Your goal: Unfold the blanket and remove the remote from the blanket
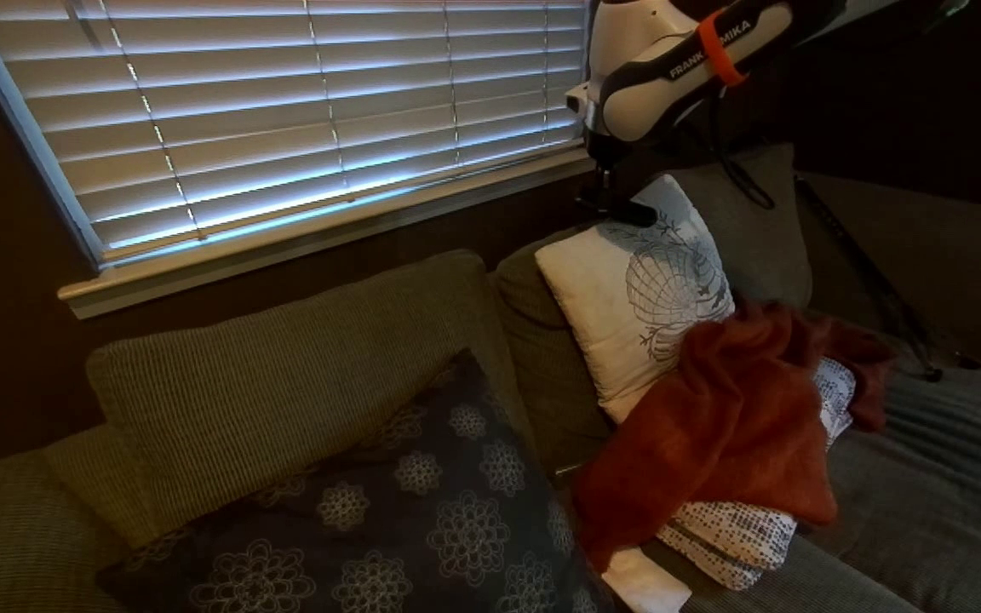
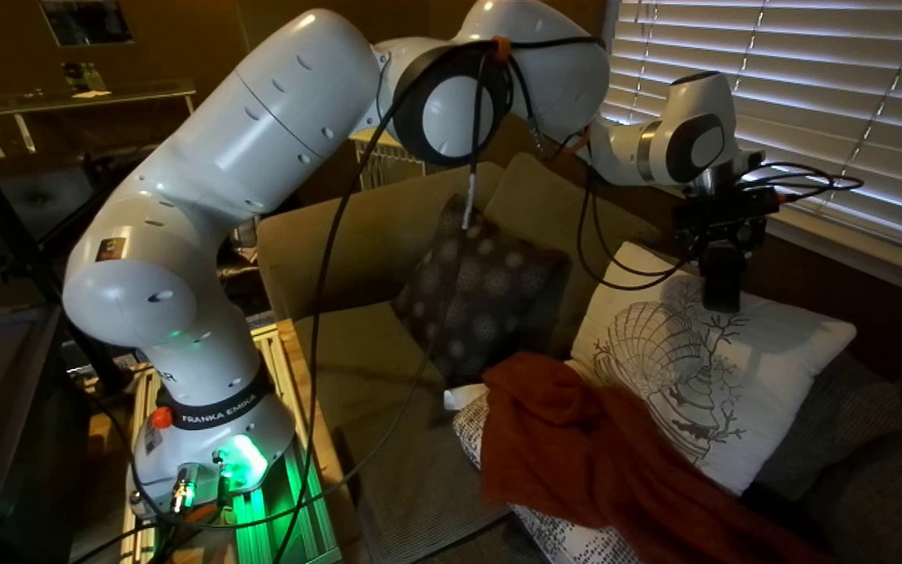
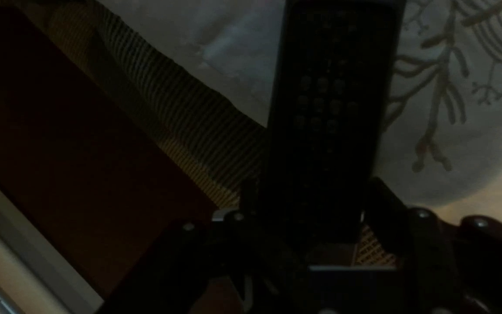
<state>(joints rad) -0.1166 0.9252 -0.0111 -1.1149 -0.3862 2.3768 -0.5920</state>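
1. Closest up in wrist view was my gripper point(image 3: 313, 194), v. dark, its jaws drawn in on the near end of the remote point(image 3: 328, 117), one each side, button face showing. Grip looked firm enough, tho contact spots were too dim to check.
2. Remote's loc.: up by the top part of the shell pillow point(image 2: 701, 376), well apart from the blanket point(image 1: 729, 426). Couldn't tell if it touched the pillow.
3. Blanket, in both exterior views: rumpled, draped loosely over a dotted white bundle point(image 1: 737, 536) on the sofa point(image 2: 420, 470), w/ one side overlapping the pillow's lower part. Saw no neat folded stack of it, just creases & doubled-over bits.
4. Done, by my read: remote was clear of the blanket, so the removal half was basically met. Unfolding was at least partly there; couldn't confirm a full spread, as some cloth lay hidden in its folds.
5. Left, I guessed: set the remote down away from the blanket, let go, back off. Task named no drop spot; the flat sofa seat seemed a fair pick. If "unfold" meant fully flat, the blanket prob. needed a tug or two.
6. Risk, IMO: on that sloped pillow, a released remote could've slid down twd the blanket.
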